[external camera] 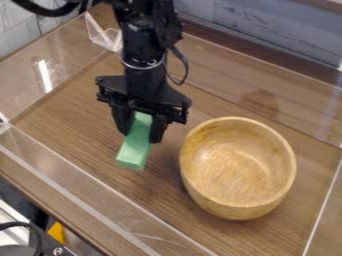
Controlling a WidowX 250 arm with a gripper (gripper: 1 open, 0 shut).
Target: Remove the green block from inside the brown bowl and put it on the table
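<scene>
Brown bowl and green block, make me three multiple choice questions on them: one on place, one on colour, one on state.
1. Where is the green block?
A. Inside the bowl
B. Outside the bowl, in the gripper's jaws
C. Behind the robot arm, against the wall

2. What colour is the bowl?
A. Dark blue
B. Bright red
C. Light tan

3. What state is the bowl in?
A. Upright, its opening facing up
B. Upside down
C. Tipped on its side

Right letters:
1. B: the block's upper end is between the jaws, to the left of the bowl in the picture.
2. C: its rim and inside are pale tan.
3. A: the open inside shows within the rim.
</scene>
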